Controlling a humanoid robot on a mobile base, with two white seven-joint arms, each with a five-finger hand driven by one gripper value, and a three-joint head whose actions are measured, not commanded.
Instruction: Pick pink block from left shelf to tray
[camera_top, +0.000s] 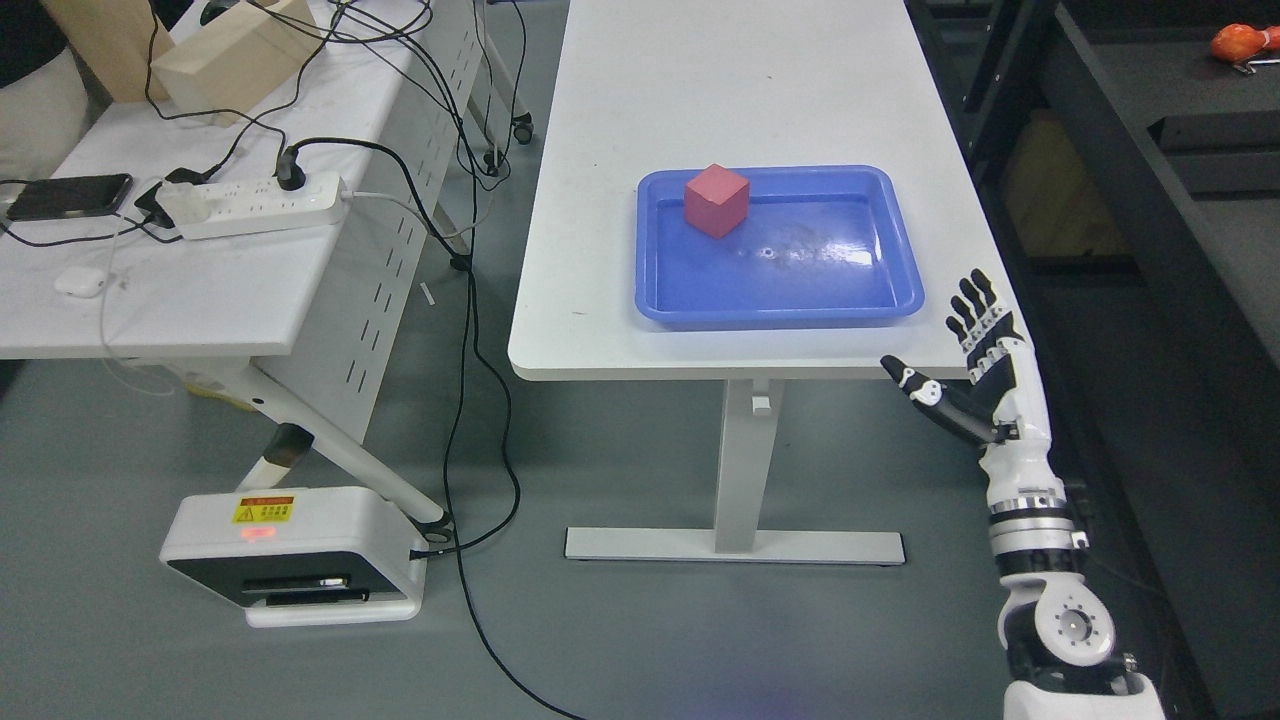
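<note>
A pink block (716, 200) rests in the back left corner of the blue tray (880, 300), which lies on the white table (760, 90). My right hand (955, 350) hangs open beside the table's front right corner, fingers straight and thumb pointing left, holding nothing. It stays well to the right of and below the block, apart from the tray. The right arm rises from the lower right. No left arm shows.
A second white table (200, 290) on the left carries a power strip (250, 205), a phone (70, 196), cables and a wooden block (235, 55). A white box unit (290, 555) sits on the floor. Dark shelving (1150, 150) lines the right side.
</note>
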